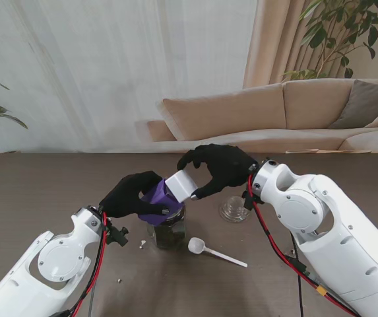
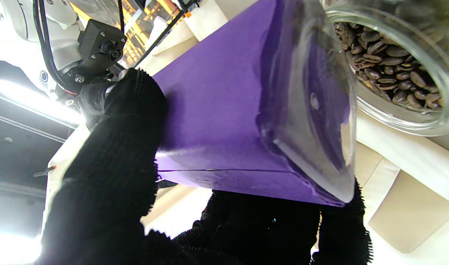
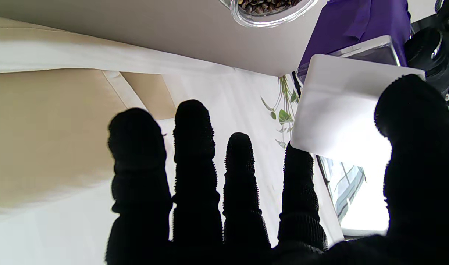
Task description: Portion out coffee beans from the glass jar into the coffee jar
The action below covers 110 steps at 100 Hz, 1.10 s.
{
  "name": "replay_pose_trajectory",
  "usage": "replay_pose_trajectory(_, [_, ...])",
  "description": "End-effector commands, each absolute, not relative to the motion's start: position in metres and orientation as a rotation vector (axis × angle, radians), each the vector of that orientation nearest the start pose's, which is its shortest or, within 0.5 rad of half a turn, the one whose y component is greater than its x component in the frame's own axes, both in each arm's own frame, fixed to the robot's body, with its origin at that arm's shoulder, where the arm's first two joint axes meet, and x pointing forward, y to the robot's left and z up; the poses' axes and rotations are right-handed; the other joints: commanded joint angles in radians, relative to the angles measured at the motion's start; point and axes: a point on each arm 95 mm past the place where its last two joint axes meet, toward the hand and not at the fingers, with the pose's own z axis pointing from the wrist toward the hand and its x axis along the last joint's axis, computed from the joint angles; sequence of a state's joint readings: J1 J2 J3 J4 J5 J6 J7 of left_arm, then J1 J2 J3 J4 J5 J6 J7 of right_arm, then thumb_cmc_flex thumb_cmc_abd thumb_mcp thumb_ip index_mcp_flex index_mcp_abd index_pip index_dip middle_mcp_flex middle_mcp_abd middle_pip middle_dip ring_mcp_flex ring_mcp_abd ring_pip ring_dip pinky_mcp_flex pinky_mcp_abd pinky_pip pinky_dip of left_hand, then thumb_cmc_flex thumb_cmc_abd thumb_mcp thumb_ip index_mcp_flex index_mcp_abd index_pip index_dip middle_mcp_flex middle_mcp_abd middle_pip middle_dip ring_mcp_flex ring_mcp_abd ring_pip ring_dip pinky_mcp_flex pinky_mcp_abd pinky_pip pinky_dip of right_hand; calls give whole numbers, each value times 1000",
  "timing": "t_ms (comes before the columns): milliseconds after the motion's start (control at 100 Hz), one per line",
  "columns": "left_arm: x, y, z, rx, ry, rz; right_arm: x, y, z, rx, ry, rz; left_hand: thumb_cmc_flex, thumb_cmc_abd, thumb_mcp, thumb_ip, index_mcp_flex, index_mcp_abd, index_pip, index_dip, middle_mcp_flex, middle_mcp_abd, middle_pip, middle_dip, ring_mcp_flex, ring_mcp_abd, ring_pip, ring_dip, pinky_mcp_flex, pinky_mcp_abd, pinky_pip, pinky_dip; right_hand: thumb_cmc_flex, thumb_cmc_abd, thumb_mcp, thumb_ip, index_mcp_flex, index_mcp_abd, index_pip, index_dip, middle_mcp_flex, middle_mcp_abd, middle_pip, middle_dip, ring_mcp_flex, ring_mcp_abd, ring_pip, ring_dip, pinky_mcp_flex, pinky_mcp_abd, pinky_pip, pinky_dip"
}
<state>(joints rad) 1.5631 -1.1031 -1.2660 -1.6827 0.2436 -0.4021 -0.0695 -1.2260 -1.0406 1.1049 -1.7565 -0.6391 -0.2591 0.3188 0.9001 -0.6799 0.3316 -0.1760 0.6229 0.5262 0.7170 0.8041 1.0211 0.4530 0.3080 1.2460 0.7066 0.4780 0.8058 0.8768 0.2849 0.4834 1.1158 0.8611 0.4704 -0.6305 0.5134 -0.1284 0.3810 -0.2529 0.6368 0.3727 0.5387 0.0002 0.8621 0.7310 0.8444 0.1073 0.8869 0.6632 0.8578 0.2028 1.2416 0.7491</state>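
Observation:
My left hand [image 1: 130,193] is shut around the purple coffee jar [image 1: 154,202], holding it tilted above the table; its body fills the left wrist view [image 2: 217,110]. My right hand [image 1: 221,168] pinches the jar's white square lid [image 1: 183,183] between thumb and forefinger, the other fingers spread. In the right wrist view the lid [image 3: 338,106] sits at the jar's [image 3: 353,22] mouth; whether it is seated or lifted off I cannot tell. The glass jar [image 1: 169,232] of coffee beans stands open on the table right under the purple jar, beans visible [image 2: 393,73].
A round glass lid [image 1: 233,210] lies on the table to the right of the glass jar. A white spoon [image 1: 205,249] lies nearer to me, handle pointing right. A small white crumb [image 1: 142,244] sits left of the jar. A beige sofa [image 1: 274,112] stands beyond the table.

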Motion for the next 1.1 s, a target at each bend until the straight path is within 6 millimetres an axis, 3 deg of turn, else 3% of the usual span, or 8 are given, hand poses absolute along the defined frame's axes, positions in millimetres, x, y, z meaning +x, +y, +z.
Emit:
replay_pose_trajectory(0, [391, -27, -257, -1459, 1221, -2420, 433, 77, -175, 907, 1827, 1921, 176, 139, 384, 56, 92, -42, 377, 79, 77, -82, 70, 24, 31, 31, -4, 8, -22, -67, 44, 28, 31, 5, -34, -10, -34, -7, -17, -12, -3, -28, -12, -5, 12, -14, 5, 12, -369, -17, 43, -18])
replay_pose_trajectory(200, [391, -28, -257, -1459, 1221, -2422, 431, 78, -175, 902, 1848, 1928, 176, 140, 384, 56, 93, -42, 377, 79, 76, -81, 69, 24, 32, 30, -4, 8, -22, -66, 45, 28, 79, -22, -31, -9, -37, -6, -19, -26, 9, -33, -20, -12, 25, -18, 6, 16, -371, -17, 40, -19])
replay_pose_trajectory(450, [392, -28, -256, -1453, 1223, -2426, 430, 82, -180, 905, 1818, 1957, 175, 139, 385, 56, 92, -42, 376, 79, 77, -82, 70, 23, 31, 30, -4, 8, -21, -67, 45, 28, 135, -55, -23, -14, 137, -34, 80, 13, 118, -28, -19, -19, 95, -28, 30, 26, -337, -7, 46, -20])
replay_pose_trajectory(650, [392, -28, -257, -1453, 1222, -2427, 431, 83, -183, 974, 1783, 1972, 176, 139, 385, 56, 92, -42, 377, 79, 76, -82, 69, 24, 31, 30, -4, 8, -21, -67, 45, 28, 62, 2, -30, -14, 247, -4, 145, 77, 188, -6, -24, -11, 128, -17, 49, 38, -329, 7, 55, -21])
replay_pose_trajectory(920, [393, -29, -257, -1452, 1222, -2431, 430, 85, -187, 1073, 1774, 1963, 176, 139, 385, 56, 93, -43, 377, 79, 77, -82, 70, 24, 31, 29, -3, 8, -21, -68, 45, 28, -93, 80, 24, 27, 329, 153, 153, 126, 228, 33, -23, 7, 144, -2, 85, 52, -333, 23, 71, -12])
replay_pose_trajectory(990, [393, -29, -257, -1452, 1220, -2433, 430, 87, -187, 1091, 1771, 1955, 175, 140, 385, 56, 93, -42, 377, 78, 76, -82, 70, 23, 31, 30, -4, 8, -21, -68, 45, 28, -139, 111, 142, 17, 360, 184, 157, 138, 250, 40, -25, 12, 155, 0, 97, 50, -329, 31, 76, -8])
replay_pose_trajectory(1060, [393, -30, -257, -1451, 1220, -2433, 429, 88, -187, 1102, 1764, 1949, 175, 139, 385, 56, 93, -41, 377, 78, 77, -82, 70, 23, 31, 30, -3, 8, -22, -68, 45, 28, -218, 91, 340, -14, 419, 200, 175, 148, 281, 44, -27, 12, 180, 1, 108, 49, -320, 37, 81, -8])
replay_pose_trajectory(1090, [393, -30, -257, -1451, 1220, -2434, 429, 89, -187, 1108, 1762, 1945, 176, 139, 385, 56, 93, -41, 376, 78, 76, -81, 69, 23, 31, 30, -3, 8, -22, -68, 45, 28, -235, 95, 373, -19, 439, 203, 180, 151, 293, 46, -26, 13, 189, 3, 112, 50, -318, 39, 82, -8])
